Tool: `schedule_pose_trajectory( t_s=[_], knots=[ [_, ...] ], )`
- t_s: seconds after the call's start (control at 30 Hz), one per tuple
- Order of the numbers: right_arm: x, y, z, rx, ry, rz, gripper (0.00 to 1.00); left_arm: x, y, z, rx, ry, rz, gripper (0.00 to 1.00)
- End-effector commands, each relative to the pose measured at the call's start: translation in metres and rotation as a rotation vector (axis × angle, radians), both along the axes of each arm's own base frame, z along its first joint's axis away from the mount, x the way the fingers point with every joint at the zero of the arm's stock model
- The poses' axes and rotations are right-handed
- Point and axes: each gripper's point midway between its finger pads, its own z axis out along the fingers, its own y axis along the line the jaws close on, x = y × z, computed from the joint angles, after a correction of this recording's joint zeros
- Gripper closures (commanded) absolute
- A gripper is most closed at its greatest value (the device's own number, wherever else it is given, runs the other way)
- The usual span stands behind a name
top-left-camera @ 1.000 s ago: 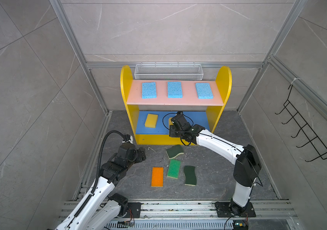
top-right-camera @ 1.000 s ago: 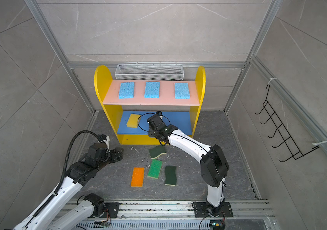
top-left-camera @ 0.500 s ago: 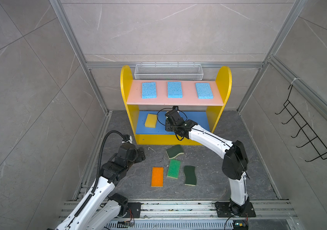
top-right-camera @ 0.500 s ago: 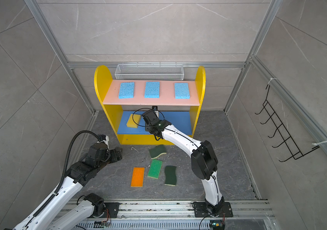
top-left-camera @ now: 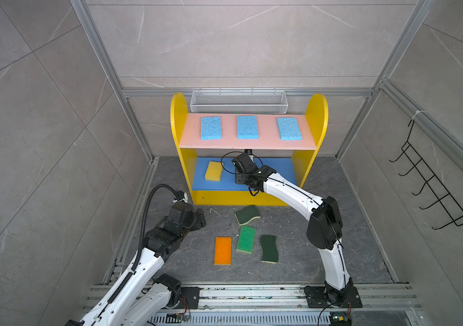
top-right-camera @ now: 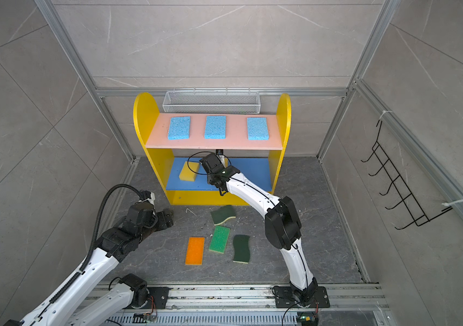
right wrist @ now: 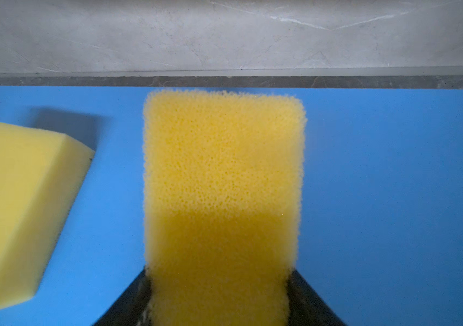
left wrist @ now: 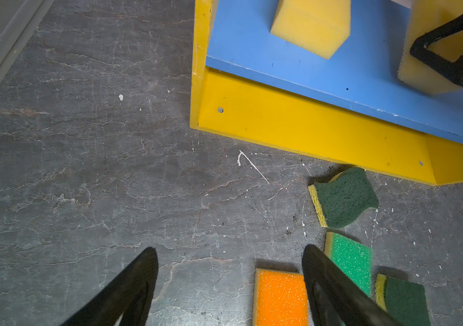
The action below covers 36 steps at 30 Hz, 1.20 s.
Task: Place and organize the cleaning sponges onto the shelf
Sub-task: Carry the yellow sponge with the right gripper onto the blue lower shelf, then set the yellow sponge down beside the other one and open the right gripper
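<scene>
The shelf [top-left-camera: 178, 118] holds three light blue sponges [top-left-camera: 247, 127] in a row on its pink board. A yellow sponge [top-left-camera: 213, 170] lies at the left of the blue board [top-left-camera: 281, 169]. My right gripper [right wrist: 219, 278] reaches in under the pink board. A second yellow sponge [right wrist: 222, 180] lies on the blue board between its fingers, which touch both sides. On the floor in front lie two dark-green wavy sponges [top-left-camera: 247, 214] [top-left-camera: 269, 248], a bright green one [top-left-camera: 246, 239] and an orange one [top-left-camera: 222, 250]. My left gripper [left wrist: 230, 252] hangs open over bare floor left of them.
A white wire-mesh basket [top-left-camera: 238, 101] hangs on the back wall behind the shelf. A black wire hook rack [top-left-camera: 433, 192] is fixed to the right wall. Tiled walls close in three sides, and aluminium rails [top-left-camera: 253, 293] run along the front.
My right arm has reached deeper under the pink board, carrying the yellow sponge further onto the blue board. The left arm has not moved.
</scene>
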Motion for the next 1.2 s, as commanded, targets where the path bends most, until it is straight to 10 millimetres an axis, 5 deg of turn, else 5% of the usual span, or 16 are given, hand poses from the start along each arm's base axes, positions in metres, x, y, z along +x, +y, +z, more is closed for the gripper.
schedule_pose_trajectory(
  t_s=[0.0, 0.6, 1.17],
  knots=[
    [0.003, -0.005, -0.003, -0.028, 0.009, -0.019, 0.33, 0.005, 0.001, 0.008, -0.008, -0.03, 0.018, 0.17],
    [0.008, -0.009, -0.007, -0.049, 0.017, -0.006, 0.27, 0.005, 0.002, 0.003, 0.005, -0.016, 0.03, 0.17],
    [-0.002, -0.002, 0.02, -0.011, -0.028, 0.077, 0.16, 0.007, 0.002, 0.003, 0.007, -0.014, 0.032, 0.17]
  ],
)
